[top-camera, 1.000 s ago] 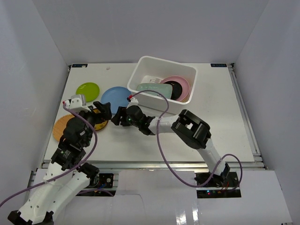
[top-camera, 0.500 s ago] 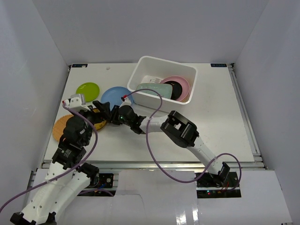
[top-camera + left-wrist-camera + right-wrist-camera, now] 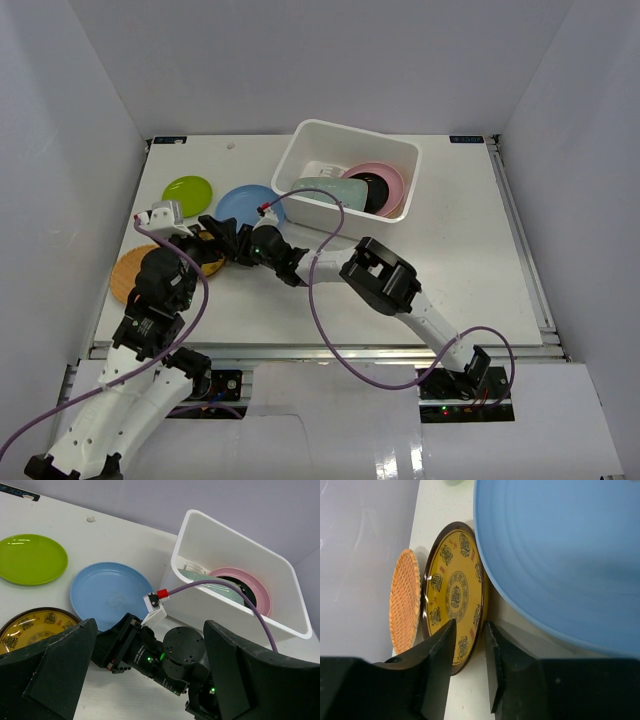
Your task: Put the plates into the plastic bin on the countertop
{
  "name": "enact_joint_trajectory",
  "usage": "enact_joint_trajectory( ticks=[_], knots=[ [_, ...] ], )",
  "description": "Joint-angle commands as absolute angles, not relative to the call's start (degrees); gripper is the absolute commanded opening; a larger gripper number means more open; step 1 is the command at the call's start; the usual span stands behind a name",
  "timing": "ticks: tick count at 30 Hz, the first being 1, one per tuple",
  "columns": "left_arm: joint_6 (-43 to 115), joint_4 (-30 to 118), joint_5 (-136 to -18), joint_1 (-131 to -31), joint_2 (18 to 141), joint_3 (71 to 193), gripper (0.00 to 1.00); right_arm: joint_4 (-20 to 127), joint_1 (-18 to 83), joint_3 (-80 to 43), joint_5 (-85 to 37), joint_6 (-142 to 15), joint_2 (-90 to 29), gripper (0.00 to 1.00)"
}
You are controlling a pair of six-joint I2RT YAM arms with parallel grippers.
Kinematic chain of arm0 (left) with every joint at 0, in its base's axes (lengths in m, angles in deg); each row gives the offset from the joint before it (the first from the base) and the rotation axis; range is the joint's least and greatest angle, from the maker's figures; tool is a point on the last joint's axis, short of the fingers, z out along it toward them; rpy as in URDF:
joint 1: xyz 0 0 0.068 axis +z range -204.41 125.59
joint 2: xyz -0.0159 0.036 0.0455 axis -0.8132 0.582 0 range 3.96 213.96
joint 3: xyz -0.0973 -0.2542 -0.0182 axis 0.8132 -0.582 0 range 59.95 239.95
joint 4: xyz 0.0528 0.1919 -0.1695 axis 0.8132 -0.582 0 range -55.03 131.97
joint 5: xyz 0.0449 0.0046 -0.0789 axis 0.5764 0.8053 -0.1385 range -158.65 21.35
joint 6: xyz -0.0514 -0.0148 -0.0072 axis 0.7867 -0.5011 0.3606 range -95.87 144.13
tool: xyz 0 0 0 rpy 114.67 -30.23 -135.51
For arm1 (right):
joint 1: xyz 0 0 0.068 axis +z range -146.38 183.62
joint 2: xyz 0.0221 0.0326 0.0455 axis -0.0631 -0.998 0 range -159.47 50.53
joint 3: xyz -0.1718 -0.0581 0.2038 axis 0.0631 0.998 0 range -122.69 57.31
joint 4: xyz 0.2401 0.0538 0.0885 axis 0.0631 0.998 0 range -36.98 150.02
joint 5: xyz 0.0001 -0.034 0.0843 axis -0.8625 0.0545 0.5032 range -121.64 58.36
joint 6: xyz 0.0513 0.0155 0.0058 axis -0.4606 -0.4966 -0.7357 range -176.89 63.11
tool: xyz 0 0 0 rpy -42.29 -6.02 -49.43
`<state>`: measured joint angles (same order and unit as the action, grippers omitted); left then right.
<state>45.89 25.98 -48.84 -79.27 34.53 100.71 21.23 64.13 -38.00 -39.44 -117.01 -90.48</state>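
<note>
Right gripper (image 3: pixel 470 625) had slid toward frame left, jaws narrowly parted at the rim of the brown-gold plate (image 3: pixel 452 597); left gripper (image 3: pixel 150 630) gaped wide.

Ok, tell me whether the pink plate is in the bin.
In: the pink plate sits within the bin walls, a black plate on it.

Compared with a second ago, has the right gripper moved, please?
Yes. The right gripper has slid left, away from the bin, toward the brown-gold plate.

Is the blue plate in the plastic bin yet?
No. In the left wrist view, the blue plate lies flat on the countertop, outside the plastic bin and to its left.
</note>
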Motion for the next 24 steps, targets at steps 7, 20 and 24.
enact_joint_trajectory(
  ticks=[7, 20, 24],
  knots=[
    [46.4, 26.7, -50.5, -78.1, 34.5, 100.4, 0.98, 19.9, 64.6, -30.1, -40.9, -120.4, -88.7, 0.08],
    [47.2, 25.7, -49.8, -77.0, 38.7, 102.2, 0.98, 4.4, 64.9, 7.8, -48.2, -109.3, -54.5, 0.08],
    [50.4, 23.4, -48.8, -76.2, 41.6, 104.3, 0.98, 8.0, 64.9, 15.6, -51.1, -101.7, -37.5, 0.08]
  ],
)
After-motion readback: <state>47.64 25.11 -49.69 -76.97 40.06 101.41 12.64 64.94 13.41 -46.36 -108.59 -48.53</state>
